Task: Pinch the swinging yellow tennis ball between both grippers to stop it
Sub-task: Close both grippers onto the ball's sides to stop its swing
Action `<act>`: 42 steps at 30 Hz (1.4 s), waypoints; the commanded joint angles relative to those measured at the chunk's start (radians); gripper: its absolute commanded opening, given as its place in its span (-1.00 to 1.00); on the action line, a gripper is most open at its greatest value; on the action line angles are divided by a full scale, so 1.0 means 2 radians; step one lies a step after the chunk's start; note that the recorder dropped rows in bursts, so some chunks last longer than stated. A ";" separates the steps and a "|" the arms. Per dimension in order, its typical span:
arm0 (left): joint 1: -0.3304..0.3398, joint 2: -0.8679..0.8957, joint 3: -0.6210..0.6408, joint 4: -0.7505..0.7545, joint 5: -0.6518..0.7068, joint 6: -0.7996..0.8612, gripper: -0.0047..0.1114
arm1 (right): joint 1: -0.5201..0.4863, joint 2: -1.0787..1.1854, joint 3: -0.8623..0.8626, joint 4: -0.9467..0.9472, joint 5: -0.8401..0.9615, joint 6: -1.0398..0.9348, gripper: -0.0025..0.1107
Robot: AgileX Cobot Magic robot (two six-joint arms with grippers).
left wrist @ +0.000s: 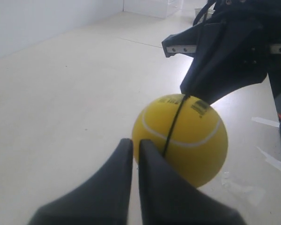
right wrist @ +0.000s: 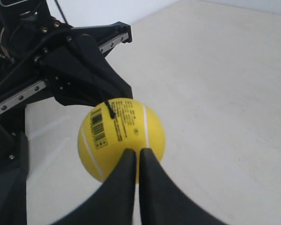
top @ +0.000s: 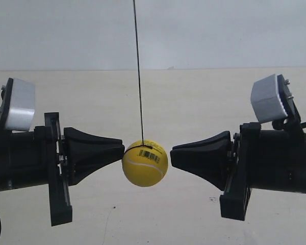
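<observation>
The yellow tennis ball (top: pixel 145 164) hangs on a thin dark string (top: pixel 138 71) between two black cone-tipped grippers. The gripper at the exterior view's left (top: pixel 122 150) touches the ball's side. The gripper at the exterior view's right (top: pixel 173 153) stops a sliver short of the other side. In the left wrist view my left gripper (left wrist: pixel 135 143) is shut, its tips against the ball (left wrist: pixel 189 145), with the other gripper (left wrist: pixel 215 65) beyond. In the right wrist view my right gripper (right wrist: pixel 138 153) is shut just before the ball (right wrist: pixel 119 129), whose barcode sticker (right wrist: pixel 98 127) shows.
A pale tabletop (top: pixel 194 102) spreads below and behind the ball, with a white wall (top: pixel 219 30) at the back. Light grey ribbed blocks (top: pixel 19 104) (top: pixel 268 98) sit on top of both arms. Bits of tape (left wrist: pixel 267 122) lie on the surface.
</observation>
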 commanded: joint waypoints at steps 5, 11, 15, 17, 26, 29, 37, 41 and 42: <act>-0.003 0.003 0.000 -0.005 0.001 0.003 -0.84 | 0.001 -0.001 -0.004 -0.010 -0.019 0.006 -0.96; -0.003 0.003 0.000 -0.005 -0.002 0.002 -0.84 | 0.016 -0.001 -0.004 -0.010 -0.008 0.005 -0.96; -0.003 0.003 0.000 -0.005 -0.003 0.001 -0.84 | 0.049 -0.001 -0.005 0.000 0.030 -0.015 -0.96; -0.003 0.003 0.000 -0.003 -0.003 0.001 -0.84 | 0.049 -0.001 -0.005 0.004 0.032 -0.016 -0.96; -0.003 0.003 0.000 -0.003 0.000 0.001 -0.84 | 0.049 -0.001 -0.006 0.025 0.034 -0.033 -0.96; -0.003 0.003 0.000 -0.001 0.000 0.001 -0.84 | 0.049 -0.001 -0.006 0.025 0.034 -0.033 -0.96; -0.003 0.003 0.000 0.001 0.000 0.001 -0.84 | 0.049 -0.001 -0.006 0.025 0.034 -0.033 -0.96; -0.003 0.003 0.000 0.001 0.000 0.001 -0.84 | 0.049 -0.001 -0.006 0.025 0.034 -0.033 -0.96; -0.003 0.003 0.000 0.001 0.000 0.001 -0.84 | 0.049 -0.001 -0.006 0.025 0.034 -0.033 -0.96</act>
